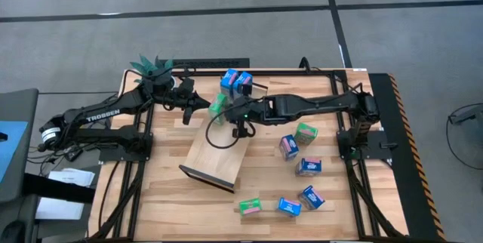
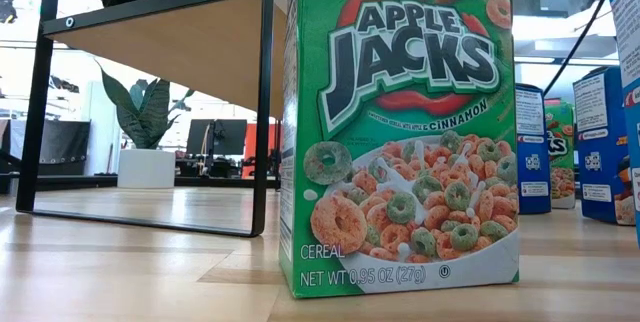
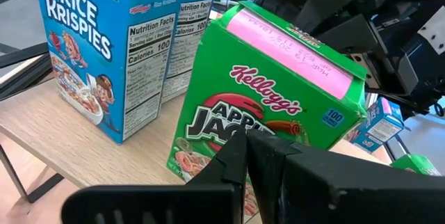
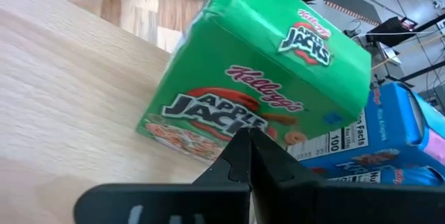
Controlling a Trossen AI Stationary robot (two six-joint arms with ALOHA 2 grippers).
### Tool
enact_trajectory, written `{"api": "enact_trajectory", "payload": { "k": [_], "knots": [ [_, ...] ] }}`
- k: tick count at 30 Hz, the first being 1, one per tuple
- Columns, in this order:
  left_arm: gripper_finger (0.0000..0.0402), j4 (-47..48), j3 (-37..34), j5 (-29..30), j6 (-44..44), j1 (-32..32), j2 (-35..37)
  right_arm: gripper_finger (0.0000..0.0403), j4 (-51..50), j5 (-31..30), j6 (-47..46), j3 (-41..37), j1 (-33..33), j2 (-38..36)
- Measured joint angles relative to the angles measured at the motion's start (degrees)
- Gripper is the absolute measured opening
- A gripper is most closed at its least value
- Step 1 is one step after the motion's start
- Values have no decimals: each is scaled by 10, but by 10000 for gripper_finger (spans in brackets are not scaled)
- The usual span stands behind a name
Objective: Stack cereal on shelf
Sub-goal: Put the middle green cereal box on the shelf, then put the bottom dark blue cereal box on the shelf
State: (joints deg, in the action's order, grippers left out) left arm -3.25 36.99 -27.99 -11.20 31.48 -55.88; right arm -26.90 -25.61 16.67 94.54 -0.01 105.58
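On the slatted surface (image 1: 173,213) the shelf (image 1: 219,156) sits angled near centre, two blue cartons (image 1: 235,81) and one green carton (image 1: 218,106) standing on its far end. Six more cartons (image 1: 302,169) lie scattered to its right. Left hand (image 1: 202,106) and right hand (image 1: 226,112), both closed and empty, flank the green carton.

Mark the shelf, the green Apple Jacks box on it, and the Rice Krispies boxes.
shelf (image 1: 219,152): high view, bare board surface.
Apple Jacks box (image 3: 257,109): left wrist view, front panel.
Rice Krispies boxes (image 1: 235,81): high view, tops.
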Motion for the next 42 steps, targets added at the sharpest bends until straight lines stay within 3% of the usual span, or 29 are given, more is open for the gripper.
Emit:
{"api": "enact_trajectory", "payload": {
  "k": [34, 38, 42],
  "knots": [
    [0, 16, 0, 18, 6, 0, 1, 13, 6, 15, 3, -1, -3, 16],
    [0, 59, 0, 34, 9, 8, 22, 13, -30, 15, 0, 1, 7, -16],
    [0, 127, 0, 62, 18, 11, 61, 16, -128, 16, -56, 1, 21, -75]
  ]
}}
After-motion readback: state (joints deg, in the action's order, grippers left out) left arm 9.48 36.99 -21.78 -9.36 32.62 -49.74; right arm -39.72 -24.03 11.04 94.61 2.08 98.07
